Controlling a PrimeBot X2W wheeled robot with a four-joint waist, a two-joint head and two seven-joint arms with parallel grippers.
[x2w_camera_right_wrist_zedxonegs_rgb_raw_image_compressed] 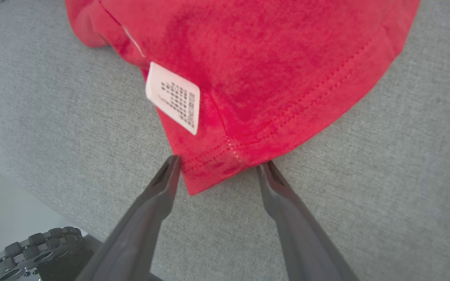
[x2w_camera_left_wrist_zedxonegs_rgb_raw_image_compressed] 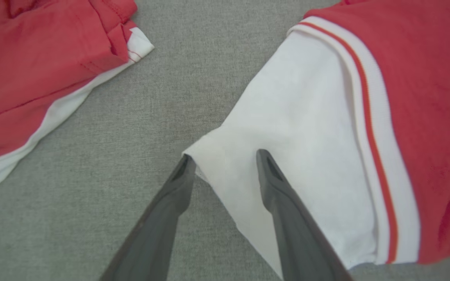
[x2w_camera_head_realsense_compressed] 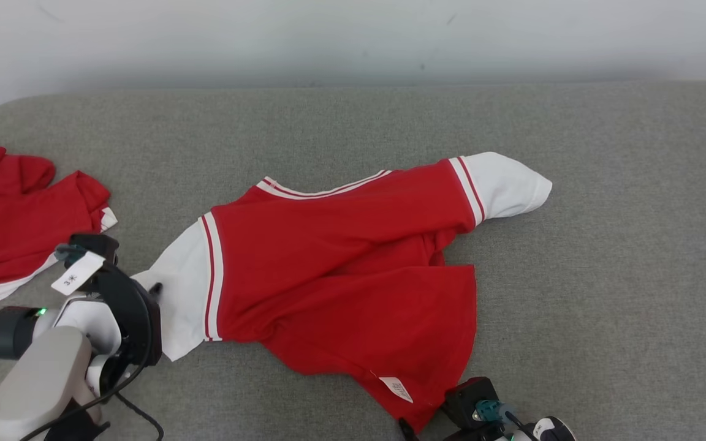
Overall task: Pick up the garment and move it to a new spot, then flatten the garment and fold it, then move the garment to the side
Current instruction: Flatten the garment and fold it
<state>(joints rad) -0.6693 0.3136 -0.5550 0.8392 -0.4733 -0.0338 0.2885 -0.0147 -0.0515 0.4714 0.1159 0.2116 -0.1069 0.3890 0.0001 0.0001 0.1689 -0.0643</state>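
Looking down on the grey-covered desk (x2w_camera_head_realsense_compressed: 604, 245), we see the garment (x2w_camera_head_realsense_compressed: 341, 257), a red shirt with white sleeves, lying spread but rumpled near the middle, with the collar toward the far wall and the hem toward us. One white sleeve (x2w_camera_left_wrist_zedxonegs_rgb_raw_image_compressed: 287, 117) points to our left, and the other sleeve (x2w_camera_head_realsense_compressed: 506, 184) reaches up to the right.

Our left hand (x2w_camera_left_wrist_zedxonegs_rgb_raw_image_compressed: 225, 160) is at the end of the left sleeve with its fingers well apart. One tip sits at the cuff's corner on the desk cover, the other rests over the white cloth, and nothing is pinched.

Our right hand (x2w_camera_right_wrist_zedxonegs_rgb_raw_image_compressed: 220, 166) is at the near hem corner (x2w_camera_right_wrist_zedxonegs_rgb_raw_image_compressed: 209, 175), also wide, with a fingertip on each side of it and the cloth lying flat between them. A white care label (x2w_camera_right_wrist_zedxonegs_rgb_raw_image_compressed: 173, 97) lies on the red fabric just above that corner.

A second red garment (x2w_camera_head_realsense_compressed: 10, 226) lies bunched at the desk's left edge, apart from the first.
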